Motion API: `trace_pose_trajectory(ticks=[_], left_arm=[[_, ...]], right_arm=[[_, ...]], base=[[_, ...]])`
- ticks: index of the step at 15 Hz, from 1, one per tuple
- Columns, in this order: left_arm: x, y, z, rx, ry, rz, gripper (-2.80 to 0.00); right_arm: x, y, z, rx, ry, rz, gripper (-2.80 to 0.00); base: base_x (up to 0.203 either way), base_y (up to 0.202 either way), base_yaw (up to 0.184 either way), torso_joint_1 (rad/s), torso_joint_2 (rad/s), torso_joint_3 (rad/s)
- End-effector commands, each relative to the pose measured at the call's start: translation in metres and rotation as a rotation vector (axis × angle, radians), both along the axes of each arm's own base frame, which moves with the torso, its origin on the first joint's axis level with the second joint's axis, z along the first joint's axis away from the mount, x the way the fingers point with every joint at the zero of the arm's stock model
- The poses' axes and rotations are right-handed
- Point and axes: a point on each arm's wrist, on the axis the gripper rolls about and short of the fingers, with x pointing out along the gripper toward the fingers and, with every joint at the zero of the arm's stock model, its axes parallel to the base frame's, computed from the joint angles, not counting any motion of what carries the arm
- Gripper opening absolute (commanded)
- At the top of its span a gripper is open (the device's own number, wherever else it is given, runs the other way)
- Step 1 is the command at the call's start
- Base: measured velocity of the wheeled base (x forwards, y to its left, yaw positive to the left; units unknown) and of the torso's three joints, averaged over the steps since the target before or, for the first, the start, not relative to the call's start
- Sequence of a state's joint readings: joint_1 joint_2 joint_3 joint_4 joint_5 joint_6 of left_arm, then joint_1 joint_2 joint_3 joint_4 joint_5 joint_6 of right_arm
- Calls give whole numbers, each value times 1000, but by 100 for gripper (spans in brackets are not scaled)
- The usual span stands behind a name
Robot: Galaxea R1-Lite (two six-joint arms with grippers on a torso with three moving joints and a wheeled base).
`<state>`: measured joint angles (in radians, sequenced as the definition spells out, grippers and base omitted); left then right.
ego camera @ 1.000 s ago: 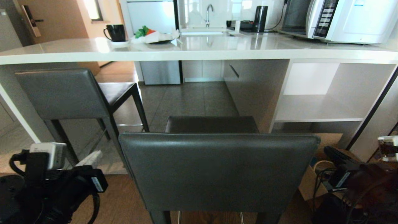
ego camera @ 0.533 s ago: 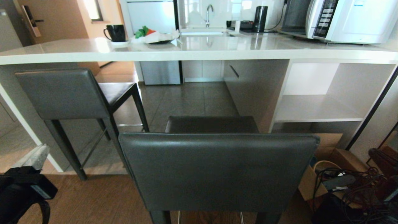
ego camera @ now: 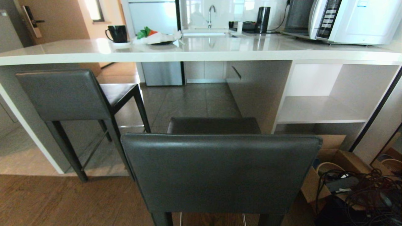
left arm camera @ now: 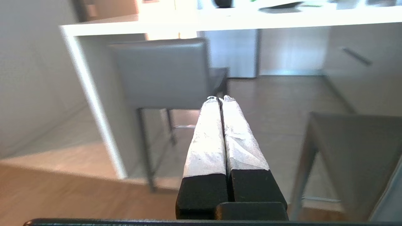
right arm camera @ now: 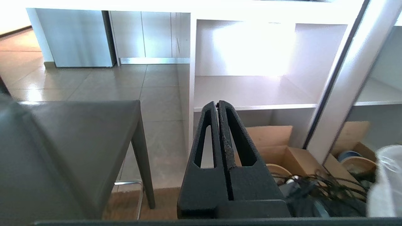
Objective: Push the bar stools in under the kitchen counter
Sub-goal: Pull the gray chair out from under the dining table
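Two dark grey bar stools stand before the white kitchen counter [ego camera: 194, 55]. The near stool [ego camera: 220, 172] fills the middle of the head view, its seat short of the counter edge. The far stool [ego camera: 62, 94] stands to the left, its seat partly under the countertop. Neither arm shows in the head view. My left gripper [left arm camera: 219, 99] is shut and empty, hanging in the air and facing the far stool [left arm camera: 160, 72], with the near stool [left arm camera: 355, 150] to one side. My right gripper [right arm camera: 218, 103] is shut and empty, beside the near stool's seat [right arm camera: 78, 141].
On the counter stand a black mug [ego camera: 116, 33], a plate with food [ego camera: 157, 37], a kettle [ego camera: 263, 18] and a microwave [ego camera: 345, 18]. Cardboard boxes [ego camera: 329, 150] and tangled cables [ego camera: 361, 191] lie on the floor at the right, below open white shelves [ego camera: 317, 110].
Both arms have moved out of the head view: the left from the lower left corner, the right from the lower right. The stools have not moved.
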<state>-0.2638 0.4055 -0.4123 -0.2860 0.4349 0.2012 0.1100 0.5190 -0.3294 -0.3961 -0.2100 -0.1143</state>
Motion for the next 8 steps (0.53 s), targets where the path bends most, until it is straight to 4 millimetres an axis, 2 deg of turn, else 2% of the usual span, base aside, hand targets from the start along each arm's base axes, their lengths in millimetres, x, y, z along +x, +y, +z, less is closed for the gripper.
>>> trace_pose_trajectory(ticks=[1,3,8], left_arm=[[-36,8,12,-2,-68,47,-280],[-44,7,21,13,-89,117,-280],[-49,8,24,1,-53,186,-280]], right_arm=[[-39,-4,0,4,-59,-6,-280],[-55,-6,1,4,-63,-31,-280],[-72,-3,22,-8,-82,-138,-280]], base=[[0,0,0,0,0,0],[0,0,0,0,0,0],[0,0,0,0,0,0]])
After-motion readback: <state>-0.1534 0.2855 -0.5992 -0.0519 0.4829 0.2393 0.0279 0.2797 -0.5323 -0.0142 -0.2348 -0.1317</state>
